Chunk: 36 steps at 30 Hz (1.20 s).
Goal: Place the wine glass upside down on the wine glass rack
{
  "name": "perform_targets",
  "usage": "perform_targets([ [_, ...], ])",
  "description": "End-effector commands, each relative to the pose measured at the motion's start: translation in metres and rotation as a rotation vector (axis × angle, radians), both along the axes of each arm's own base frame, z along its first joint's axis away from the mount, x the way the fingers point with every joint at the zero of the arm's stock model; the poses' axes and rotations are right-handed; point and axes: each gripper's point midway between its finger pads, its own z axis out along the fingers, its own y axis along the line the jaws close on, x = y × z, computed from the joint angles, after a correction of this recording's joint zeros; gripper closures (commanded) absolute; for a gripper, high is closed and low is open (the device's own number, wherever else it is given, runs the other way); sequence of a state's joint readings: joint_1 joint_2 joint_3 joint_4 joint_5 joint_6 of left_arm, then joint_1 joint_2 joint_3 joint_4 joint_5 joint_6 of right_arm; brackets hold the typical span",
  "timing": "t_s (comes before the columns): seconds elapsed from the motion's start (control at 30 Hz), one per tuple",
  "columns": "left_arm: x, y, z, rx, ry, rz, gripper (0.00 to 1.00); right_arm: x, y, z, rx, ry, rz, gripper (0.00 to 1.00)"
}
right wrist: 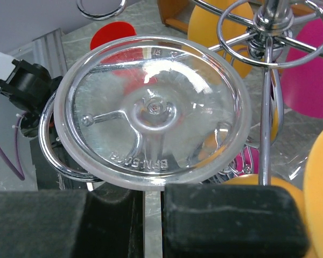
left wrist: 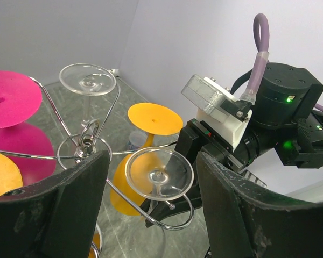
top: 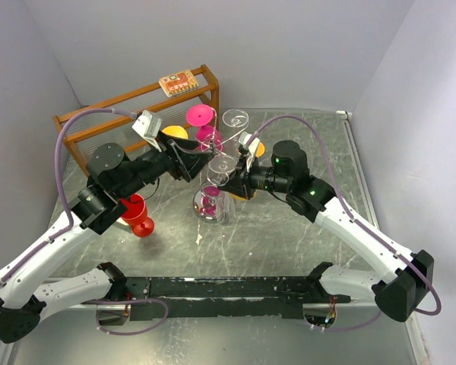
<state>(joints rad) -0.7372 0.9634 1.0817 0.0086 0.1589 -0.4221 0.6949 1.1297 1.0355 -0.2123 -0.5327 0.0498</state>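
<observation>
The silver wire wine glass rack [top: 222, 149] stands mid-table; its post also shows in the left wrist view [left wrist: 86, 143] and the right wrist view [right wrist: 269, 21]. A clear wine glass [top: 220, 167] hangs upside down, its round foot [left wrist: 159, 173] resting on a curled scroll arm [left wrist: 175, 223]. The foot fills the right wrist view [right wrist: 153, 110]. My right gripper [top: 239, 182] [right wrist: 153, 196] is shut on its stem just under the foot. My left gripper [top: 204, 168] [left wrist: 151, 161] is open and empty, its fingers [left wrist: 70, 204] wide apart facing that foot from the other side.
Pink [top: 200, 115], clear [top: 235, 119] and orange [top: 175, 131] glasses hang on other rack arms. A red glass [top: 139, 215] stands on the table by my left arm. A brown wooden shelf rack [top: 114, 106] stands at the back left against the wall.
</observation>
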Motion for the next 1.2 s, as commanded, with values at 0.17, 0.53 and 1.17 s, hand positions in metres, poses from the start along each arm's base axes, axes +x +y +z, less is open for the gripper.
perform_targets([
  [0.17, 0.0, -0.009, -0.005, 0.05, -0.008, -0.038, 0.29, -0.008, 0.007, 0.015, 0.068, -0.052, 0.058, 1.0],
  [0.53, 0.009, -0.01, -0.038, 0.222, 0.04, -0.028, 0.36, -0.014, 0.005, 0.01, 0.076, -0.069, 0.083, 1.0],
  [1.17, 0.002, 0.007, -0.074, 0.462, 0.058, -0.047, 0.54, -0.017, 0.001, 0.027, 0.154, -0.117, 0.052, 1.0],
])
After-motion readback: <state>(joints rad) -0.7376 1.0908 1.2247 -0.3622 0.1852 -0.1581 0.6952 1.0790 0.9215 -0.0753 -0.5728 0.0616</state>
